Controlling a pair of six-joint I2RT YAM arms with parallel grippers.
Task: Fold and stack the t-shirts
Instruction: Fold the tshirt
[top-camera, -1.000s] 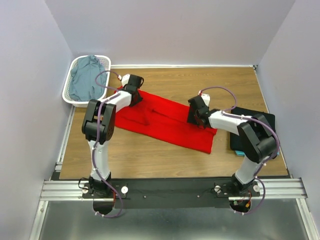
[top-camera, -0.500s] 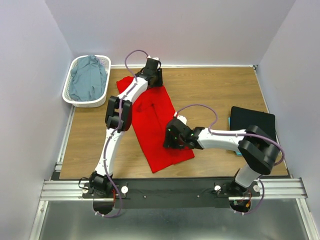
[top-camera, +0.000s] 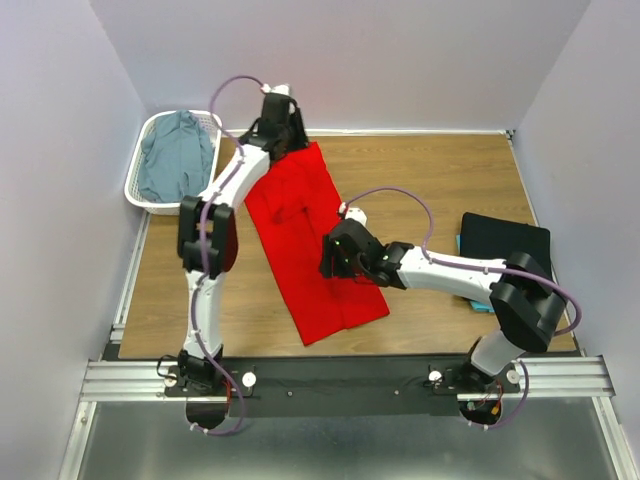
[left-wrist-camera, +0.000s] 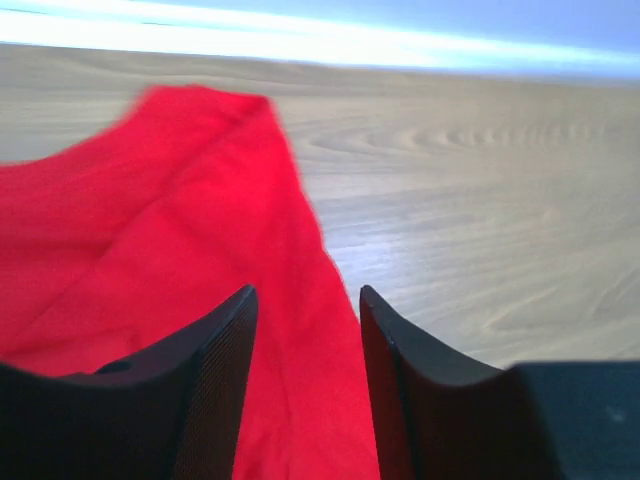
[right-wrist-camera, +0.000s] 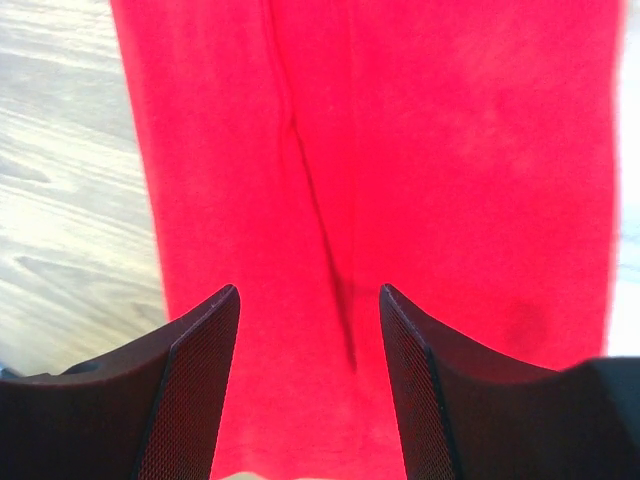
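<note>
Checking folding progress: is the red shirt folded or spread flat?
Folded lengthwise: the red t-shirt lies as a narrow strip, no sleeves showing.

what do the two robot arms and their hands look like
Both the left arm and the right arm have white tube-shaped links joined by chunky black joint housings. A thin purple cable loops loosely along each arm. The left hand and the right hand each end in two black fingers with curved tips and a fine grid texture on the inner faces. No markings are readable.
</note>
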